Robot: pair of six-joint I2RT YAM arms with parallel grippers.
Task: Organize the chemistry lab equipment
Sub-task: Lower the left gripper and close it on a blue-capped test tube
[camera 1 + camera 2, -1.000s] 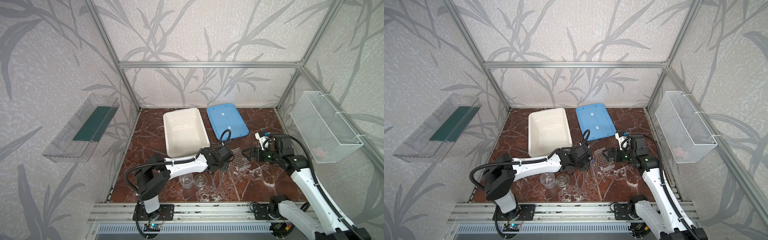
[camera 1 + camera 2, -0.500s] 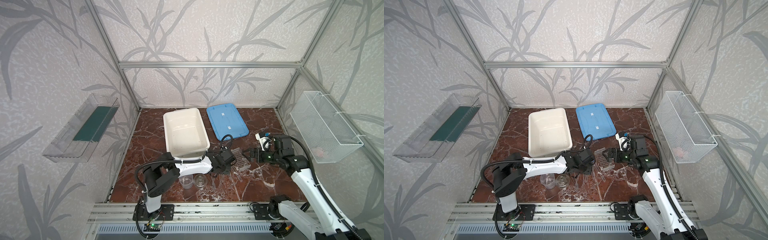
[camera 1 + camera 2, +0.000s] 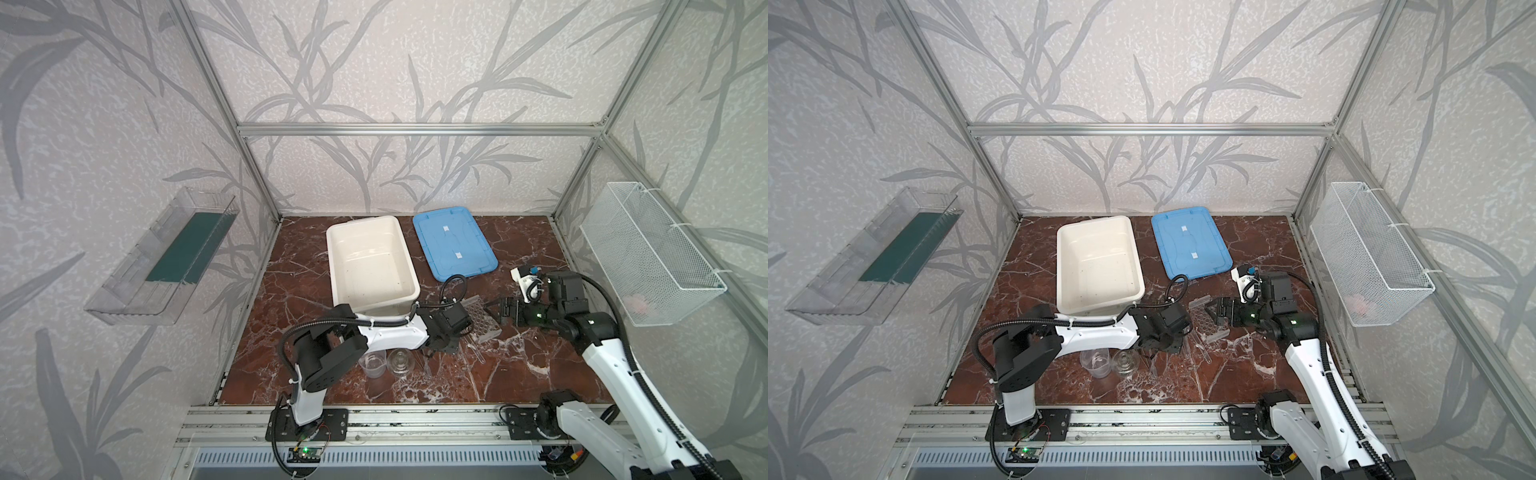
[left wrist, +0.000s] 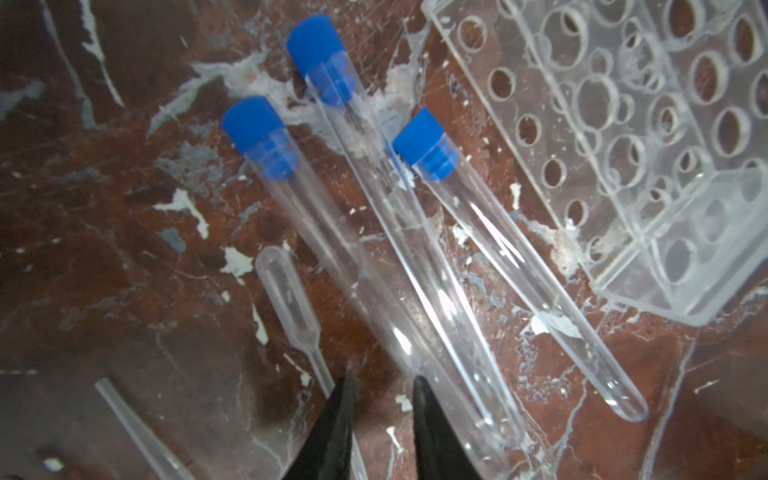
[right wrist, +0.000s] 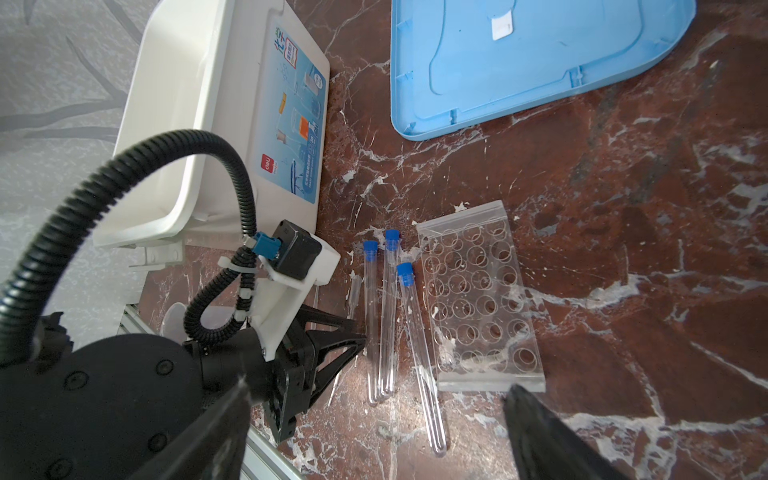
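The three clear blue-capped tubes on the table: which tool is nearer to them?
Left. The left tool is by the tubes' round ends; the right tool is beyond the clear holed rack.

3 blue-capped tubes (image 5: 386, 316) flat beside clear rack (image 5: 482, 307); L claw (image 5: 358, 332) by tubes; R claw (image 5: 378, 386) wide.

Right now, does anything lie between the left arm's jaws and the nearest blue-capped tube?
Nothing visible does. In the left wrist view the nearest tube lies directly by one tip of the left jaws. A clear pipette lies on the other side, its thin stem reaching the other tip, so it might get caught.
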